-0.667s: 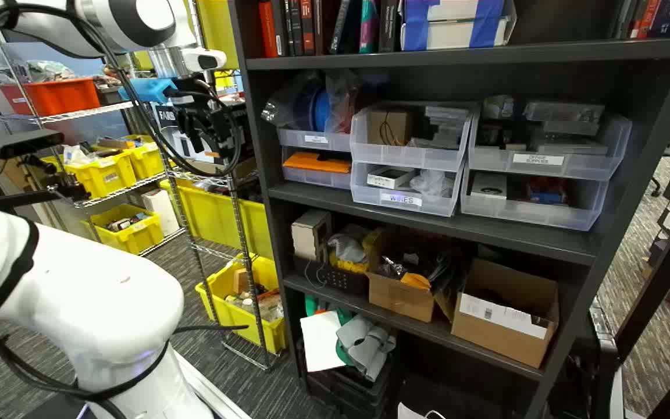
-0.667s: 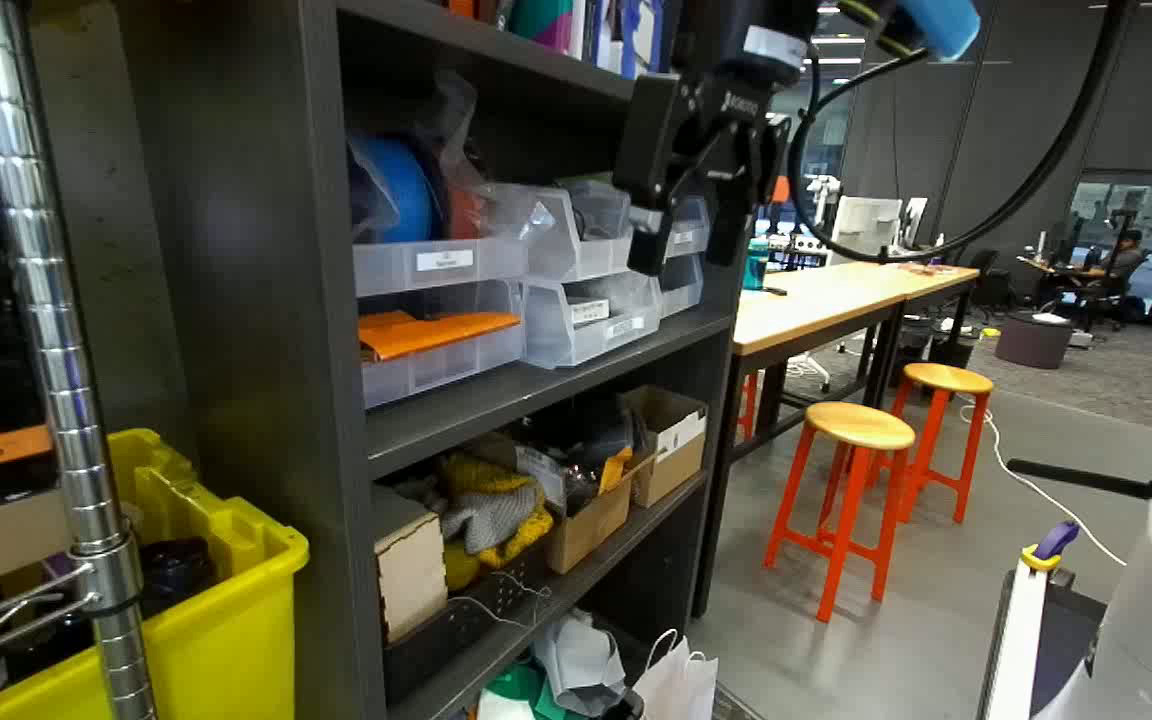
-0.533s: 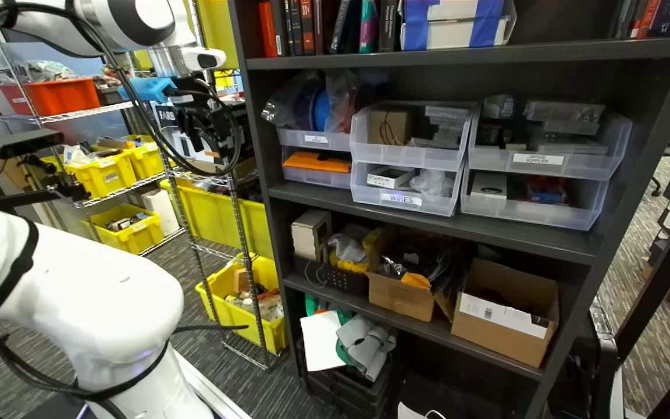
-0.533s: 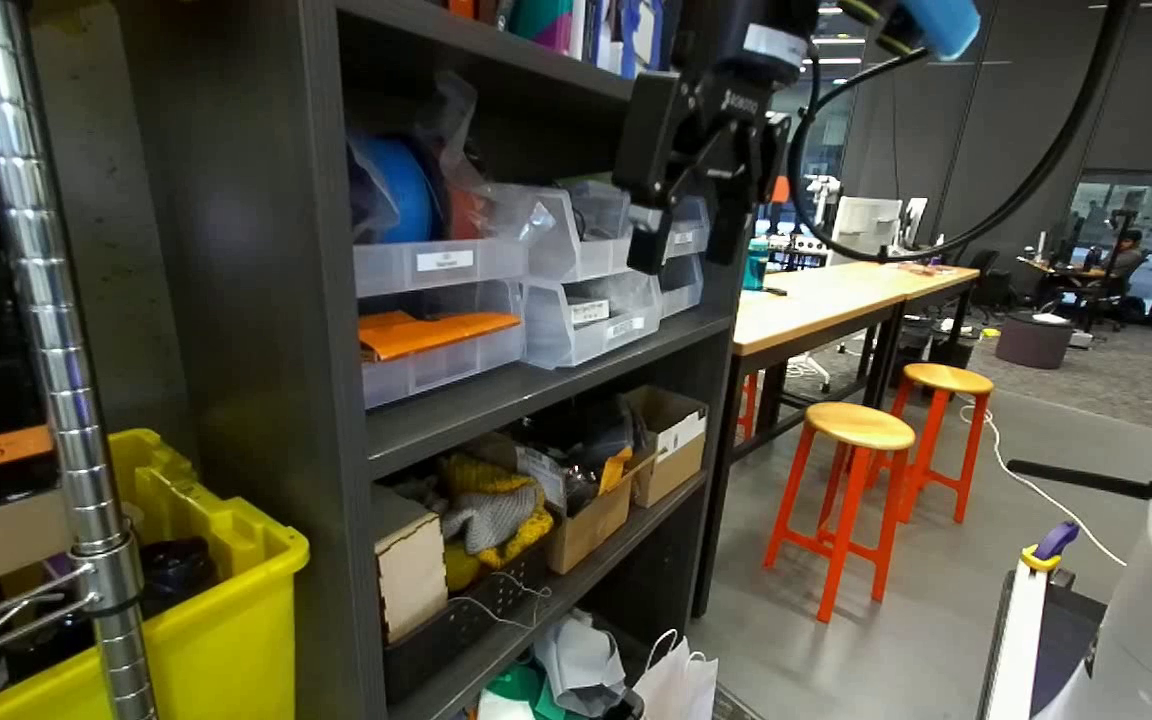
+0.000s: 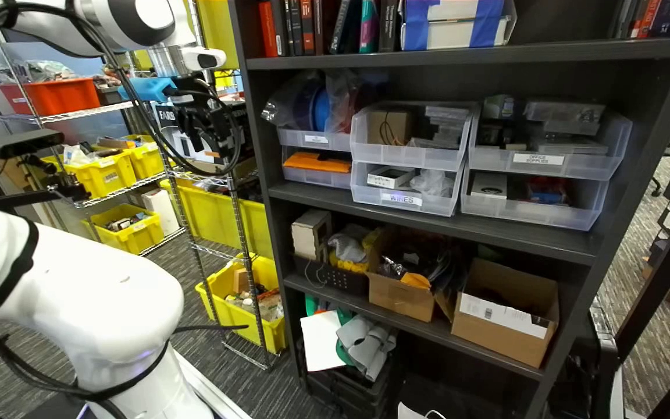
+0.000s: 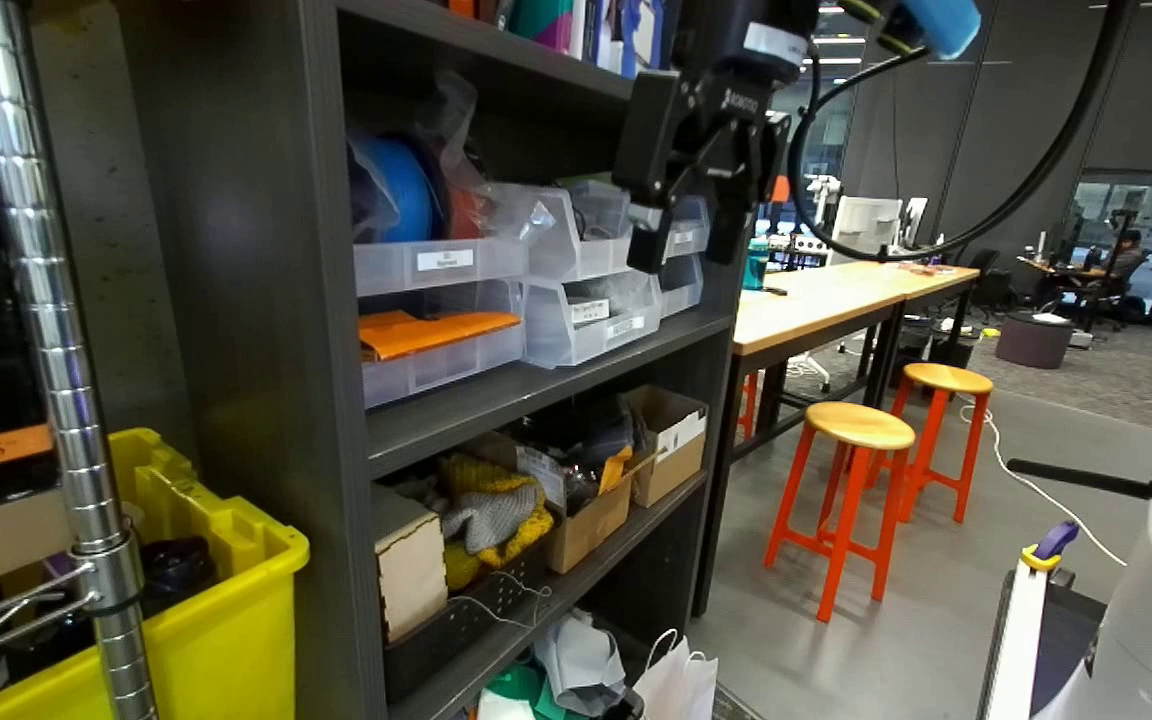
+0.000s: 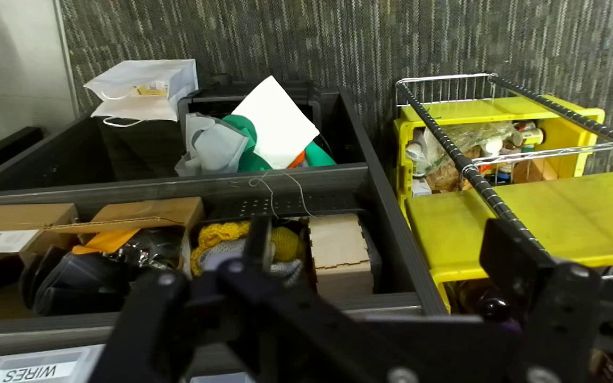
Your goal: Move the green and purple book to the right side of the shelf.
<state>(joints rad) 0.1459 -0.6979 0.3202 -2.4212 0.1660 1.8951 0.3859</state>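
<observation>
On the highest board [image 5: 469, 56] in view of the shelf [image 5: 521, 237], near its left end, the green and purple book [image 5: 368, 26] stands upright, dark spines [image 5: 344, 26] one side, a black-spined book [image 5: 388, 26] the other. Out front near the left upright [image 6: 331, 300], below that board, hangs the gripper [image 6: 688, 240], fingers spread wide, nothing held. Risk: spines look packed tight, so a finger may not fit & a pull could drag neighbours along; rising too close, tips could clip the board's front edge. The blue-taped white stack [image 5: 455, 35] blocks a straight slide R, so prob. draw the book past that edge first. Open room: wide gap btwn stack and navy book [image 5: 669, 17] at board's R end.
</observation>
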